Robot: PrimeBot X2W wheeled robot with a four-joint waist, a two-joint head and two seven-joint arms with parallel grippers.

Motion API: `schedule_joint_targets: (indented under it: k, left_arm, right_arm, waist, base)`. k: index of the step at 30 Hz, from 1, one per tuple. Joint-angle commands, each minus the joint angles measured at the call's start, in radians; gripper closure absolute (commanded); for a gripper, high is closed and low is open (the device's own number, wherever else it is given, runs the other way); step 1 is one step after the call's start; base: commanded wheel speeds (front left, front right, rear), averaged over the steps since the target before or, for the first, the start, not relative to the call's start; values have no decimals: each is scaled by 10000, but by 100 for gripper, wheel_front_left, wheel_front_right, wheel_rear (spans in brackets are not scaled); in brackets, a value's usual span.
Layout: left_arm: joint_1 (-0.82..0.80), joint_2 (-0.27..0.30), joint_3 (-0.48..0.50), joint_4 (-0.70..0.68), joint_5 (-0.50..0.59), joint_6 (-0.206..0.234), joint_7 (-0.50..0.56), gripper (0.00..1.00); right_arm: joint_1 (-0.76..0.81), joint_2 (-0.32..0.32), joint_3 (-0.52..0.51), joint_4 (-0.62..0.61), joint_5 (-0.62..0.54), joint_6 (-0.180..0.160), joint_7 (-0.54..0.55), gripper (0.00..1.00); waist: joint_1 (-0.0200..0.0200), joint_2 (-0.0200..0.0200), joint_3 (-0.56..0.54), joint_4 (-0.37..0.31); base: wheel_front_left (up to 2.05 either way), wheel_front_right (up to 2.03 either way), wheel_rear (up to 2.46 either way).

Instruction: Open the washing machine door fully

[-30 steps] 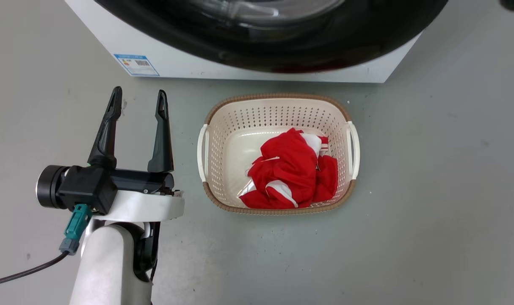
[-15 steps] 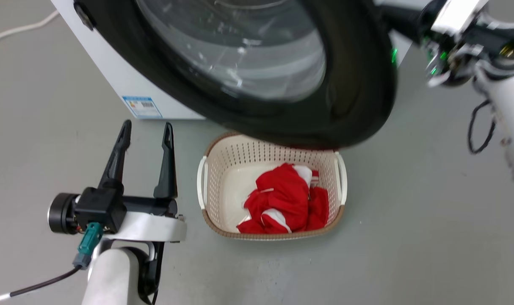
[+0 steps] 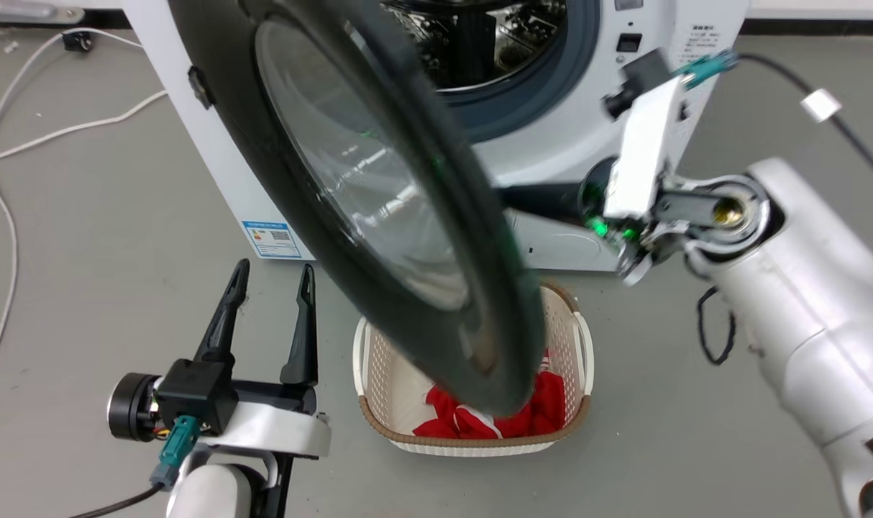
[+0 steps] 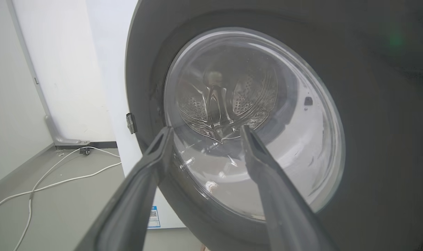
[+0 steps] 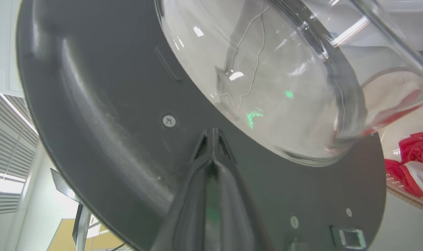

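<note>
Pressing the right gripper [image 5: 213,136], fingers together, on the inside of the washing machine door [image 3: 364,194]. Hangs about half open over the basket [image 3: 582,338]. Holding nothing in the left gripper [image 3: 275,267], fingers apart. More swing needed.

The washing machine door [image 3: 379,208] stuck out in front of the washing machine [image 3: 573,137], right over the basket [image 3: 472,440] on the floor [image 3: 84,302], clothes [image 3: 551,399] inside it. The left gripper [image 3: 275,266] sat left of the basket, the right gripper [image 5: 214,134] behind the door.

Grey floor [image 3: 666,439] w/ white cable [image 3: 62,131], white wall [image 4: 58,69] behind.
</note>
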Motion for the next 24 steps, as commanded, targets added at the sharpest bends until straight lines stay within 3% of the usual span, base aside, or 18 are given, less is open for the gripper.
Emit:
schedule_joint_targets:
  k: [1,15,24]
  left_arm:
    - [122,0,-44,-21,-17,54,-26,0]
    - [220,-1,-274,20,-177,157,-26,0]
    - [478,-1,-137,64,-132,244,-26,0]
  right_arm:
    - [262,192,132,-240,67,0,99,100]
    - [1096,553,870,-1609,146,0,1,100]
    - [2073,41,-78,-1963,-99,0,-2450,100]
  waist:
    - [1,0,-83,88]
    - [1,0,-204,383]
    - [1,0,-422,76]
  base:
    - [0,0,0]
    - [0,0,0]
    - [0,0,0]
